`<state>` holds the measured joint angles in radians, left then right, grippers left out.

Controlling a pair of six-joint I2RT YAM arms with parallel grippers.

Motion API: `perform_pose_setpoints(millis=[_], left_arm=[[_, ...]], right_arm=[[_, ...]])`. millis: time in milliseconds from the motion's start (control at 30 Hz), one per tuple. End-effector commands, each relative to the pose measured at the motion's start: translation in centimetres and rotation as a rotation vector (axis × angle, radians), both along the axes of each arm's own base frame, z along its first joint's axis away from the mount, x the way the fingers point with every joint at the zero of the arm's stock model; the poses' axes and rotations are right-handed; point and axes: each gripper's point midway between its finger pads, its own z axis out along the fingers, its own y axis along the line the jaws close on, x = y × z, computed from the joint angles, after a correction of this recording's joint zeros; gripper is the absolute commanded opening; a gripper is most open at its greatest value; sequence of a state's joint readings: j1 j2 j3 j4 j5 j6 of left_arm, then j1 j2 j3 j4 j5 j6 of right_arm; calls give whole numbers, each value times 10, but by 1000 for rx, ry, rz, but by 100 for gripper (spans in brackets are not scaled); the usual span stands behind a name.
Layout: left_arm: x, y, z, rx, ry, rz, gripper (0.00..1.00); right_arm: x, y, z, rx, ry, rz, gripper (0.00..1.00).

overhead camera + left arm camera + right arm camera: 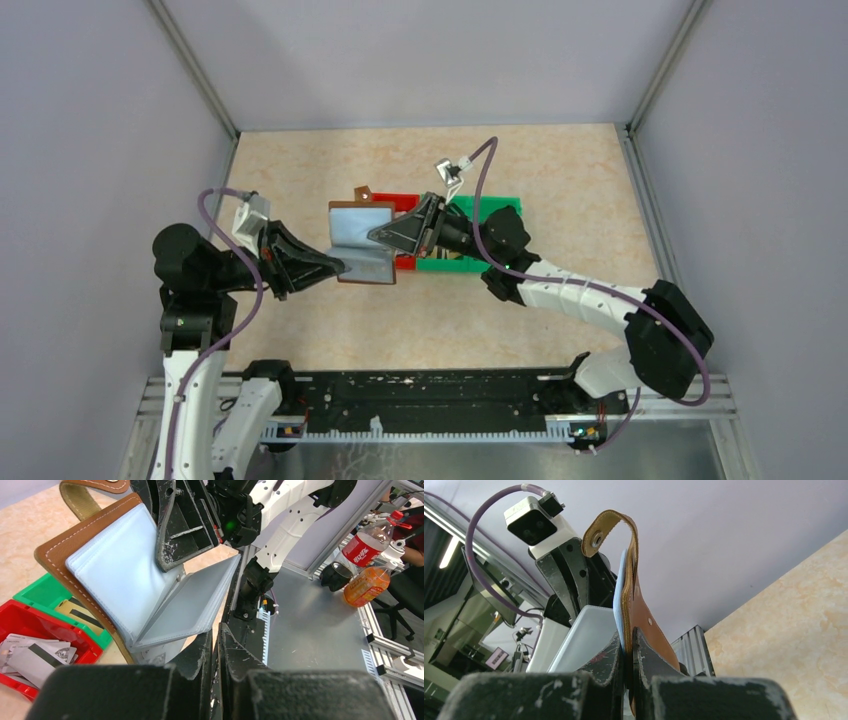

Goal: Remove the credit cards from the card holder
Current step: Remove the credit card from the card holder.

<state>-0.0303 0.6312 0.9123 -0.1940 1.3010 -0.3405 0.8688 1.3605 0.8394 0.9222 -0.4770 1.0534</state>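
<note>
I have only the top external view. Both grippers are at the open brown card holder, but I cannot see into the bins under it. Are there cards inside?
Observer: Yes. In the left wrist view, the red plastic bin holds a pale grey card with a dark stripe.
Operator: And the green one?
Observer: The green plastic bin holds a gold card with a dark stripe.
Operator: Does the right gripper really hold the holder?
Observer: Its own wrist view shows the right gripper shut on the edge of the brown leather-look folding card holder, with the snap tab curling above.
</note>
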Motion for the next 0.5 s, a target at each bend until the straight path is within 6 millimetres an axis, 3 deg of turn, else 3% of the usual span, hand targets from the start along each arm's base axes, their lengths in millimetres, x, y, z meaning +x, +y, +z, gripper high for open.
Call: perform_pose_setpoints(millis=[0, 200, 300, 400, 467], left_arm=[[-7, -1, 0, 11, -18, -36, 13], [-7, 0, -17, 30, 13, -48, 17], [1, 2, -23, 43, 22, 0, 32], [9, 4, -26, 49, 37, 52, 57], [5, 3, -27, 47, 40, 29, 59]], right_arm=[[-16, -13, 62, 114, -140, 3, 0], [-15, -20, 83, 148, -157, -2, 0], [-18, -25, 93, 177, -163, 7, 0], [-21, -27, 98, 194, -165, 17, 0], [-21, -28, 100, 201, -161, 21, 0]])
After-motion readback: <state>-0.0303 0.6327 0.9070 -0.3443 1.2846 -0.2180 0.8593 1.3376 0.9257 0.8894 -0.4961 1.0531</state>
